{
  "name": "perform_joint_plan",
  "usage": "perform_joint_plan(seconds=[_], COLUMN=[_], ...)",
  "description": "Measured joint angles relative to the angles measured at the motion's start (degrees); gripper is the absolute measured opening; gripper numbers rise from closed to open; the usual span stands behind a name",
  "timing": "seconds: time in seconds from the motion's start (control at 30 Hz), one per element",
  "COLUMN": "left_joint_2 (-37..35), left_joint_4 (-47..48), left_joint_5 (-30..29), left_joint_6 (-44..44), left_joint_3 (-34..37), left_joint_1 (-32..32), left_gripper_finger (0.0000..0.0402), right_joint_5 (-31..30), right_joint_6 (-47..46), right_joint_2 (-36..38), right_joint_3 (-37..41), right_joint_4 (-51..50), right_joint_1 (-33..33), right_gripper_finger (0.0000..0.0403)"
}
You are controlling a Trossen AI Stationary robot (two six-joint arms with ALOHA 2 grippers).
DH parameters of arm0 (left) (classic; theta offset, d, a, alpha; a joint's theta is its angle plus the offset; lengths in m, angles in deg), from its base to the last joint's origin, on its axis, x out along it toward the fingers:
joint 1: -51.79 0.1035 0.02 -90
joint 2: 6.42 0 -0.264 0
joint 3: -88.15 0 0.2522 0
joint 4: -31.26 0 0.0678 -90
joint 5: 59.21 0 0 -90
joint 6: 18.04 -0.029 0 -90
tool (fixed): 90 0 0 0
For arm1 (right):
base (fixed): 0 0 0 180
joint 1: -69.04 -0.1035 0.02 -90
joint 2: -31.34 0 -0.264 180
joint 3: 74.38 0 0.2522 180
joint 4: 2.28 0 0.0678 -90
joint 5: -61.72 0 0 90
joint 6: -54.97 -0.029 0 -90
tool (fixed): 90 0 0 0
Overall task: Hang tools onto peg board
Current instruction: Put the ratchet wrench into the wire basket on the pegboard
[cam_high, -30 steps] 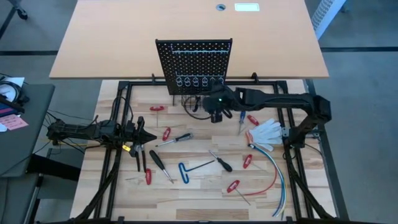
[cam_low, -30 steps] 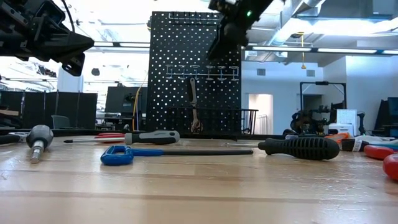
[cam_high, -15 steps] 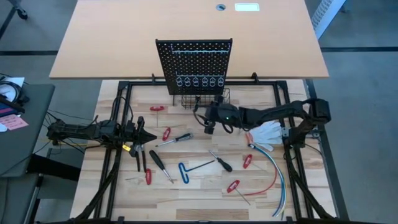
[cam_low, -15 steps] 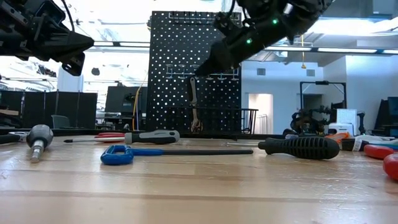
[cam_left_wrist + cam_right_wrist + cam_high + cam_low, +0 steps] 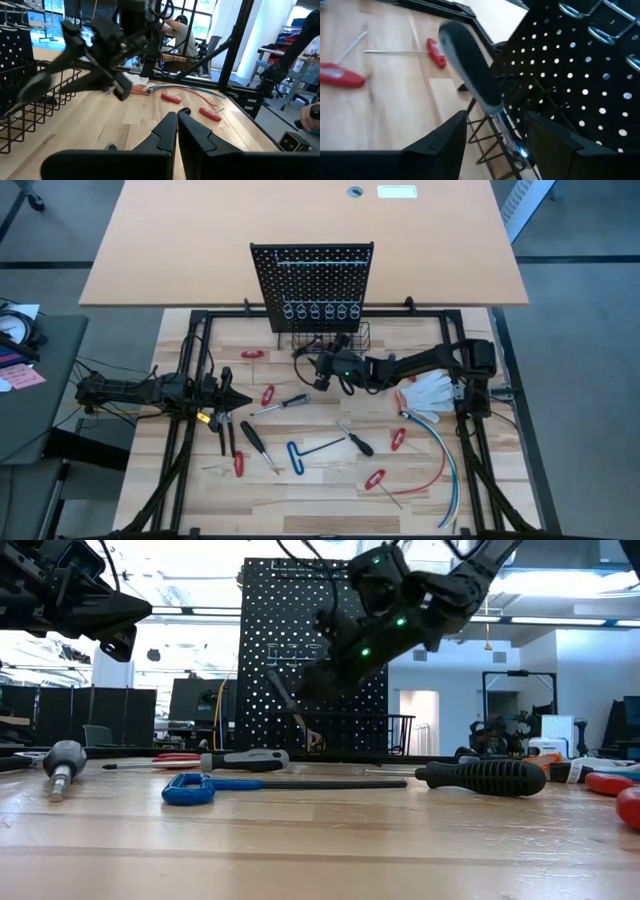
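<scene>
The right gripper (image 5: 322, 370) is hovering above the table just in front of the wire basket (image 5: 330, 340) at the foot of the peg board (image 5: 312, 278). Its two dark fingers (image 5: 445, 142) are standing apart, and a tool with a dark rounded handle and a shiny metal shaft, the wrench (image 5: 472, 75), is lying between them. The blur is making it impossible to tell whether the fingers are actually pressing on it. In the low view the wrench (image 5: 290, 705) is tilting diagonally in front of the black perforated panel (image 5: 270, 650), its lower end near the basket rim (image 5: 400, 720).

The right arm (image 5: 420, 362) is stretching from the table's right side toward the board. The left gripper (image 5: 238, 402) is waiting well apart on the table's left side, its fingers (image 5: 167, 132) pressed closed together and holding nothing.

More tools are lying loose on the wooden tabletop (image 5: 320, 500): a blue T-handle hex key (image 5: 298, 455), a black-handled screwdriver (image 5: 252, 439), another black-handled screwdriver (image 5: 361, 444), and several small red-handled tools (image 5: 375, 479). Red, blue and white cables (image 5: 445, 460) are curving along the right side, beside a white glove (image 5: 430, 390). A row of ring holders (image 5: 318, 311) is lining the board's lower edge.
</scene>
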Motion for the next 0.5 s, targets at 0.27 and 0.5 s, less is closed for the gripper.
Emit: perform_joint_plan(seconds=[0.27, 0.5], left_joint_2=[0.0, 0.0], left_joint_4=[0.0, -0.1], left_joint_5=[0.0, -0.1], left_joint_6=[0.1, 0.0], left_joint_3=[0.0, 0.0], left_joint_1=[0.0, 0.0], left_gripper_finger=[0.0012, 0.0012], right_joint_5=[5.0, 12.4], right_joint_6=[6.2, 7.0], right_joint_2=[-2.1, -2.2], right_joint_3=[-3.3, -5.6], right_joint_4=[-0.6, -0.5], right_joint_1=[0.8, 1.8], right_gripper_finger=[0.0207, 0.0207])
